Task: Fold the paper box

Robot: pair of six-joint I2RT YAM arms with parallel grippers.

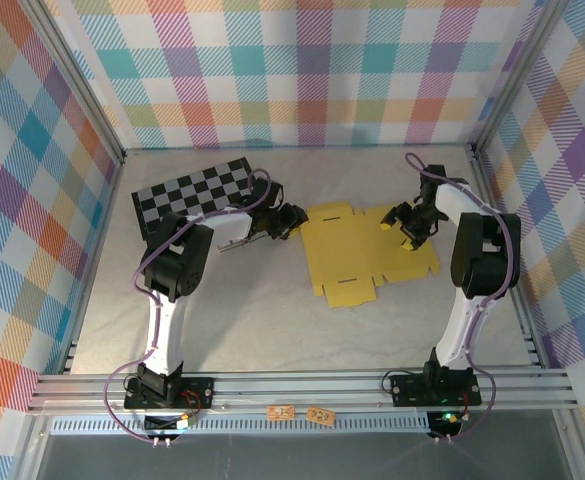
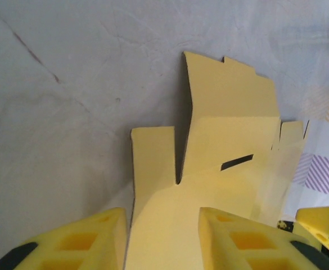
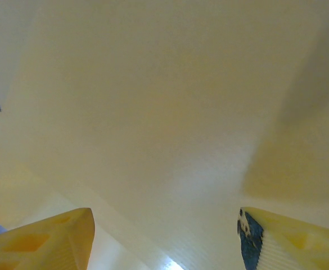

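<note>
Two ends covered for folding: left fingers [image 2: 80,242] half-open astride a flap of the paper box [image 1: 367,250], right fingers [image 3: 46,239] wide, empty above it.

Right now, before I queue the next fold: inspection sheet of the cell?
Surface: grey table, faint scuff marks.
Job's things: paper box, an unfolded yellow die-cut sheet, mid-table between the arms.
Clutter: checkerboard at far left, apart from the sheet; small orange tags on the front rail.
Grippers: left gripper open, straddling the sheet's left edge; right gripper open, over the sheet's right part.
Cables: purple cables loop along both arms, none on the sheet.
Surroundings: plaid walls, aluminium frame.
</note>
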